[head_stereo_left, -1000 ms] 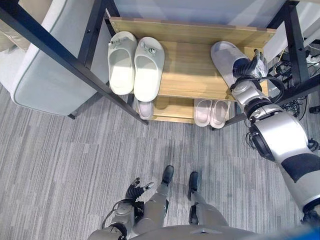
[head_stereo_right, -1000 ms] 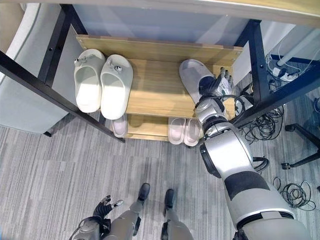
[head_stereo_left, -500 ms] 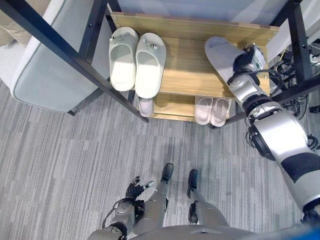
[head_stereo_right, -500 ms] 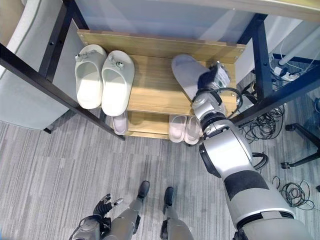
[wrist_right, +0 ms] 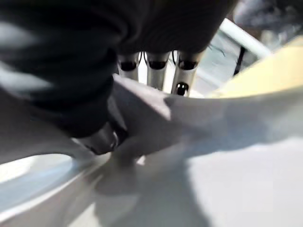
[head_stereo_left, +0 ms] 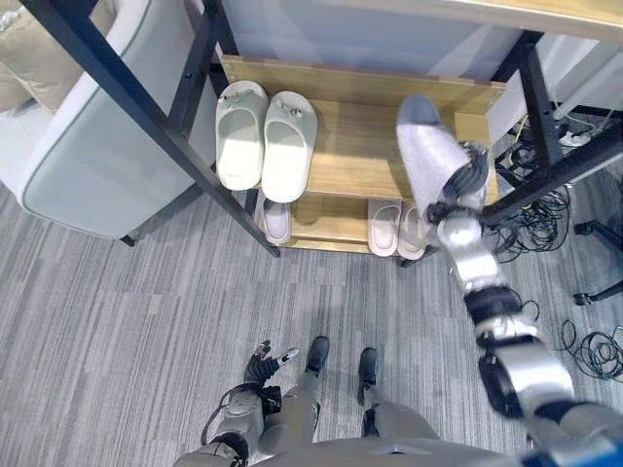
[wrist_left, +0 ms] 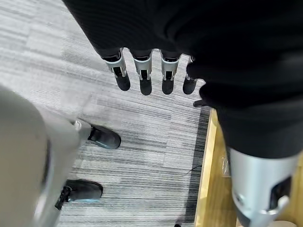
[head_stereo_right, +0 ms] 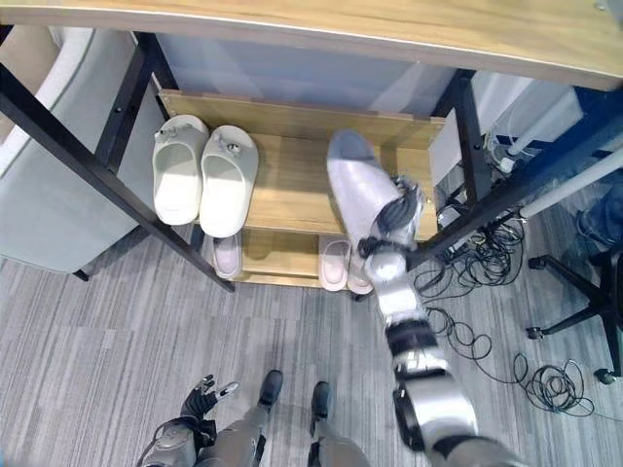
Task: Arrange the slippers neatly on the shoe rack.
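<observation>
1. Left eye view: the right hand [head_stereo_left: 465, 185] reaches into the shoe rack [head_stereo_left: 362, 86] and holds a grey slipper [head_stereo_left: 424, 146] by its heel end. Its fingers [head_stereo_right: 400, 206] are curled over the slipper's side edge, so the grip is closed on it.
2. The slipper runs ahead of those fingers toward the rack's back board, toe farthest from the hand and swung a little to the robot's left. I cannot tell whether its sole rests on the wooden shelf [head_stereo_left: 360, 156] or is lifted just clear.
3. Right wrist view: the fingers [wrist_right: 156, 68] lie against the slipper's pale upper [wrist_right: 203, 156], with the thumb side hidden, so how firmly it is pinched cannot be read.
4. Well to the left of the fingers, a pair of cream slippers [head_stereo_left: 263, 136] sits side by side, toes to the back; that pair looks done.
5. Below and just nearer than the fingers, on the lower shelf, a small pale pair [head_stereo_left: 397, 226] stands together, and a single pale slipper [head_stereo_left: 277, 220] sits apart further left.
6. The left hand [head_stereo_left: 265, 362] hangs low over the grey carpet [head_stereo_left: 117, 321], fingers loosely spread and empty.
7. Judgement: the task is well along. What remains is carrying the grey slipper down to the lower shelf and letting go; no mate for it is visible.
</observation>
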Tool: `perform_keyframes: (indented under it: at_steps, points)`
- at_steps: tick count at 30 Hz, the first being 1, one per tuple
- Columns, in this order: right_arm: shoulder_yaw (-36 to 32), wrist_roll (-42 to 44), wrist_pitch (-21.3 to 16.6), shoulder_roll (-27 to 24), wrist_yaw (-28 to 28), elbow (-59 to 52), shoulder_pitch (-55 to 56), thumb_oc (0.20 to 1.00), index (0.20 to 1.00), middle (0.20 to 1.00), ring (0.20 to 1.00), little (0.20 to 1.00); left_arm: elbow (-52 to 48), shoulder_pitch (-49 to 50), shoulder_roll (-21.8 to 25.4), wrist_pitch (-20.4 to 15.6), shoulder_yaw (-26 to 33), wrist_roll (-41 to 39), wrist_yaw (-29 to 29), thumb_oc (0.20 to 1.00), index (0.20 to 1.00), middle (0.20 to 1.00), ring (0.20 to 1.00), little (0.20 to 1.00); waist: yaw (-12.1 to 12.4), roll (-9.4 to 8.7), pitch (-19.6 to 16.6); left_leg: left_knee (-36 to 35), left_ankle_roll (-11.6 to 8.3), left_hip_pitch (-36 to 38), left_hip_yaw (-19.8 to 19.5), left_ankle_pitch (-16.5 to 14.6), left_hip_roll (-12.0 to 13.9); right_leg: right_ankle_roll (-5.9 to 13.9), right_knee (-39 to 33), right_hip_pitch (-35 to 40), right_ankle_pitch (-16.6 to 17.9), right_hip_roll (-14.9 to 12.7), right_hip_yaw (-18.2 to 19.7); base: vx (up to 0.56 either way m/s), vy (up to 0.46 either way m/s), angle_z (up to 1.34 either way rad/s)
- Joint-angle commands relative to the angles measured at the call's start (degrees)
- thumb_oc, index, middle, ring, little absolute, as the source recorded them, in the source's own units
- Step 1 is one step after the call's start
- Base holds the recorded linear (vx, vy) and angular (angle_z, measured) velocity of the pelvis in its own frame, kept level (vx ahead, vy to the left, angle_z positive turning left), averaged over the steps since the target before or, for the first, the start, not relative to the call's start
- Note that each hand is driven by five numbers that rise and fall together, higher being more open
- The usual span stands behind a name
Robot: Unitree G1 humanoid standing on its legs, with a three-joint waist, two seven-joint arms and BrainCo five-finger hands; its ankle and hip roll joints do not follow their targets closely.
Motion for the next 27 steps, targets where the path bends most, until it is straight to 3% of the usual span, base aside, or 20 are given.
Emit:
perform_keyframes:
  at_steps: [1, 4, 8, 10, 15, 16, 19, 21, 22, 23, 24, 25, 27]
  points:
    - [-1.8, 1.9, -4.5, 2.6, 3.6, -10.6, 5.8, 0.2, 0.2, 0.2, 0.2, 0.2, 7.5, 6.8, -3.3, 1.0, -1.1, 3.0, -0.3, 1.0, 1.0, 1.0, 1.0, 1.0, 1.0, -0.09, -3.7, 3.2, 2.27, 3.0, -1.8, -4.2, -0.1, 5.99, 8.4, 1.7, -3.9, -4.1, 1.2, 0.06, 0.037, 0.04]
    - [1.2, 1.9, -3.1, 5.1, 8.4, -17.9, 15.7, 0.2, 0.2, 0.2, 0.2, 0.2, 8.5, 8.2, -1.7, 1.8, -1.2, 4.4, -0.4, 1.0, 1.0, 1.0, 1.0, 1.0, 1.0, 0.69, -5.6, 3.3, 2.34, 5.3, -4.2, -3.5, -0.5, 5.67, 15.0, 1.7, -6.9, -3.0, 2.6, 0.07, 0.012, 0.02]
    - [2.7, 3.0, -2.7, 5.8, 11.3, -19.1, 20.3, 0.2, 0.2, 0.2, 0.2, 0.2, 8.5, 8.7, -0.8, 2.3, -1.5, 5.4, 0.0, 1.0, 1.0, 1.0, 1.0, 1.0, 0.2, 0.81, -7.1, 2.2, 2.19, 6.4, -5.6, -2.8, -0.6, 3.95, 15.8, 0.8, -8.1, -0.1, 5.6, 0.03, -0.016, 0.42]
    - [4.3, 2.8, -5.2, 4.2, 14.9, -19.0, 27.8, 0.2, 0.2, 0.2, 0.2, 0.2, 8.7, 11.3, -0.2, 2.0, -1.5, 6.3, 0.5, 1.0, 1.0, 1.0, 1.0, 1.0, 0.3, 0.79, -9.5, 1.1, 1.8, 7.2, -6.2, -2.3, -0.8, -0.14, 13.7, 2.8, -8.9, 3.2, 2.6, 0.03, -0.043, 0.69]
    - [5.0, 4.5, -9.6, 4.3, 16.9, -11.9, 30.2, 0.2, 0.2, 0.2, 0.2, 0.2, 8.4, 11.9, -0.4, 1.2, -0.3, 6.1, 1.7, 1.0, 1.0, 1.0, 1.0, 1.0, 1.0, 0.6, -9.5, 3.5, 0.39, 6.4, -6.3, -3.5, -2.1, -2.55, 9.9, 4.6, -7.7, 2.9, -0.5, -0.06, -0.065, 0.26]
    - [5.1, 5.1, -12.2, 3.2, 17.0, -8.7, 31.3, 0.2, 0.2, 0.2, 0.2, 0.2, 7.4, 12.2, -0.9, 1.0, -0.1, 5.9, 2.0, 1.0, 1.0, 1.0, 1.0, 1.0, 1.5, 0.76, -8.9, 7.5, -0.98, 4.5, -5.5, -5.1, -3.2, -2.75, 8.7, 4.9, -6.7, 2.1, -1.9, -0.09, -0.091, 0.19]
    - [5.1, 4.0, -13.6, 1.2, 16.2, -7.4, 32.7, 0.2, 0.2, 0.2, 0.2, 0.2, 7.1, 12.9, -1.3, 0.7, -0.4, 6.5, 2.4, 1.0, 1.0, 1.0, 1.0, 1.0, 1.3, 1.24, -8.7, 11.1, -1.98, 2.7, -3.6, -6.3, -3.6, -2.68, 8.2, 5.5, -6.5, 1.2, -3.5, -0.08, -0.043, 0.54]
    - [4.2, 4.6, -14.0, -0.1, 15.5, -7.2, 34.4, 0.2, 0.2, 0.2, 0.2, 0.2, 7.3, 12.5, -1.4, 0.8, -0.9, 7.4, 3.0, 1.0, 1.0, 1.0, 1.0, 1.0, 0.0, 1.74, -8.2, 12.7, -2.24, 1.4, 3.7, -7.5, -1.3, -2.31, 8.1, 6.1, -6.8, 0.0, -5.5, -0.05, 0.019, 0.7]
    - [4.2, 4.6, -14.0, -0.1, 15.5, -7.2, 34.4, 0.2, 0.2, 0.2, 0.2, 0.2, 7.3, 12.5, -1.4, 0.8, -0.9, 7.4, 3.0, 1.0, 1.0, 1.0, 1.0, 1.0, -0.1, 1.74, -8.3, 12.6, -2.25, 1.2, 3.7, -7.3, -1.3, -2.31, 8.0, 6.0, -6.6, 0.0, -5.5, -0.06, 0.08, 0.5]
    - [3.5, 4.3, -14.0, -1.2, 14.9, -7.2, 35.5, 0.2, 0.2, 0.2, 0.2, 0.2, 7.7, 12.6, -1.2, 0.6, -0.5, 7.9, 3.6, 1.0, 1.0, 1.0, 1.0, 1.0, -1.1, 1.89, -8.3, 11.5, -1.84, 1.8, 9.4, -8.1, 2.4, -1.4, 8.0, 6.0, -6.1, -1.3, -6.1, -0.02, 0.153, 0.45]
    - [3.6, 4.3, -14.5, -1.6, 14.9, -6.3, 36.1, 0.2, 0.2, 0.2, 0.2, 0.2, 8.9, 13.1, -1.1, 0.2, 0.0, 7.7, 4.2, 1.0, 1.0, 1.0, 1.0, 1.0, -1.1, 1.47, -8.1, 12.4, -3.32, 1.3, 7.6, -7.8, 4.2, -1.01, 8.6, 6.0, -6.2, -2.0, -4.5, -0.02, 0.152, 0.37]
    - [3.6, 4.3, -14.6, -1.6, 14.9, -6.3, 36.1, 0.2, 0.2, 0.2, 0.2, 0.2, 8.9, 13.1, -1.1, 0.1, 0.0, 7.7, 4.2, 1.0, 1.0, 1.0, 1.0, 1.0, -1.2, 1.48, -8.1, 12.6, -3.34, 1.2, 7.6, -7.8, 4.2, -1.02, 8.7, 6.0, -6.3, -2.0, -4.5, 0.01, 0.127, 0.25]
    - [3.5, 5.0, -15.2, -1.4, 14.9, -4.7, 36.2, 0.2, 0.2, 0.2, 0.2, 0.2, 10.1, 12.5, -0.8, -0.1, -0.1, 7.7, 4.3, 1.0, 1.0, 1.0, 1.0, 1.0, -1.5, 0.97, -7.7, 13.4, -4.31, -0.4, 4.4, -6.8, 6.7, -0.86, 9.9, 5.3, -6.9, -3.0, -3.2, -0.01, 0.126, -0.08]
